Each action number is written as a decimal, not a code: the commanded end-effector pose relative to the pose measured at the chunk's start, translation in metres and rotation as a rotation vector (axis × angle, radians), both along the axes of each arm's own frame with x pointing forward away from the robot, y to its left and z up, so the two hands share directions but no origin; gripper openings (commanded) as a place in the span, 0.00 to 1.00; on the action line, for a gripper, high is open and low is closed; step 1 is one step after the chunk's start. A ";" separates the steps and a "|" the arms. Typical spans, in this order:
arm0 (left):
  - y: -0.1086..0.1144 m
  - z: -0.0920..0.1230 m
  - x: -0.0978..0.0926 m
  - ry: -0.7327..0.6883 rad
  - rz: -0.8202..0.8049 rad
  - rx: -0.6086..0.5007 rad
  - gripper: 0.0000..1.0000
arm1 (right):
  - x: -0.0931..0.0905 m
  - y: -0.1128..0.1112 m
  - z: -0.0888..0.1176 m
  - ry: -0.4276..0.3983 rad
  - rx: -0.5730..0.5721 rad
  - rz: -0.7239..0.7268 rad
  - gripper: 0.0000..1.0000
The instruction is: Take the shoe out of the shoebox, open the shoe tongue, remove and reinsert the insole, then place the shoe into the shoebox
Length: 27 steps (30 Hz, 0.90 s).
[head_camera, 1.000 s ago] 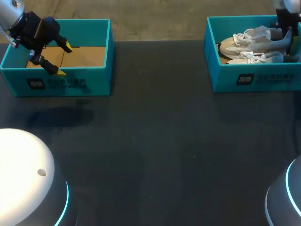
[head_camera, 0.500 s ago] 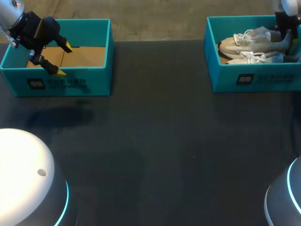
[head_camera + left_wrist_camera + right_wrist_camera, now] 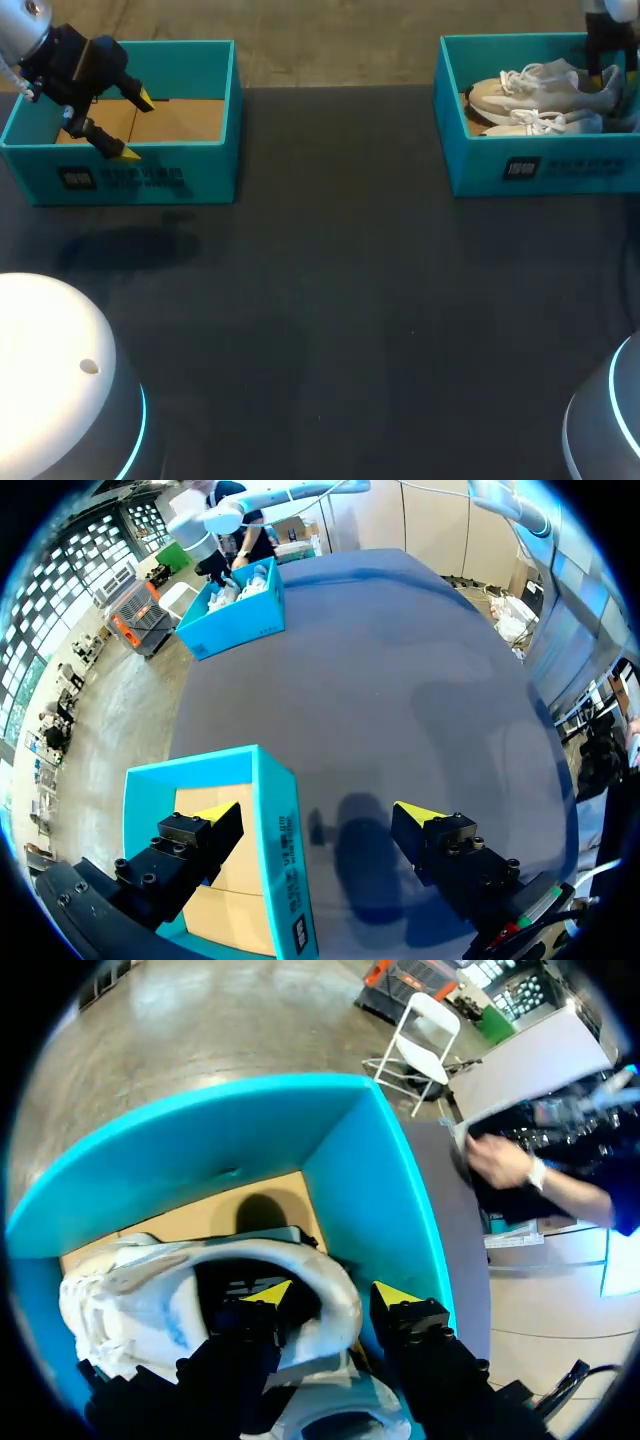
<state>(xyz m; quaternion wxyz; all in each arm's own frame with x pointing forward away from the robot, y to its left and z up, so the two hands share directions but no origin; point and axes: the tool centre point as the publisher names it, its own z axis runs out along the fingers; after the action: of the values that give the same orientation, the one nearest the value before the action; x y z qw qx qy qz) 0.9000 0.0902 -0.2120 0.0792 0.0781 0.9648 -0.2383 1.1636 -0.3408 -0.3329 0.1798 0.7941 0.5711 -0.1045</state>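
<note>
Shoe sits in the right shoebox, next to a second shoe. Right jaws are opening around its heel collar, with one finger inside the opening and one outside by the box wall. This is probably to let it go. Left jaws hang spread wide over the front wall of the left shoebox, likely waiting. Desk is dark and matte.

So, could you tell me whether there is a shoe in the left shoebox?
No, the left shoebox shows only its bare cardboard floor in the head view.
</note>
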 end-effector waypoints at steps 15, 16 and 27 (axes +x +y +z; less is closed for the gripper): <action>-0.002 0.019 0.018 0.157 0.473 0.159 1.00 | -0.039 0.030 0.040 -0.013 0.026 0.083 0.49; -0.001 0.021 0.021 0.160 0.525 0.173 1.00 | -0.042 0.031 0.044 -0.014 0.027 0.084 0.49; 0.000 0.021 0.033 0.332 1.015 0.219 1.00 | -0.083 0.044 0.077 -0.043 0.060 0.089 0.50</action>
<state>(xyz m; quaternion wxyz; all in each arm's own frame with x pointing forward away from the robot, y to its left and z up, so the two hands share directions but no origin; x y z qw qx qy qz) 0.9288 0.0945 -0.1876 0.0544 -0.2225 0.9615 -0.1521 1.1046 -0.2983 -0.2679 0.1497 0.7801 0.6014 -0.0857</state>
